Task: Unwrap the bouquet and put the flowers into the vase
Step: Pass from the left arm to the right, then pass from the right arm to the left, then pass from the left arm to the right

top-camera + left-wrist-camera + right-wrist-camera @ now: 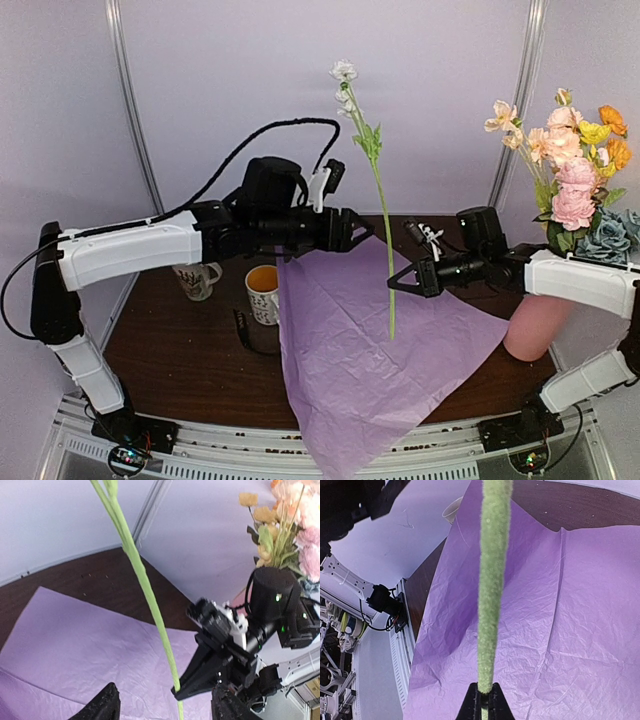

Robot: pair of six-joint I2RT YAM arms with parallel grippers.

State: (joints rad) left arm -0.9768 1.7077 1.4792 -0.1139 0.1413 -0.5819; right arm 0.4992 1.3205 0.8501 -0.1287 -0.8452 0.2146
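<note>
One white-bloomed stem (386, 250) stands upright over the spread paper (370, 370), clamped near its lower end in the right tool (393, 284). The left tool (362, 228) is apart, just beside the stem. The vase (538, 328), holding other flowers (572, 170), stands at the bench's (170, 345) right edge.
</note>
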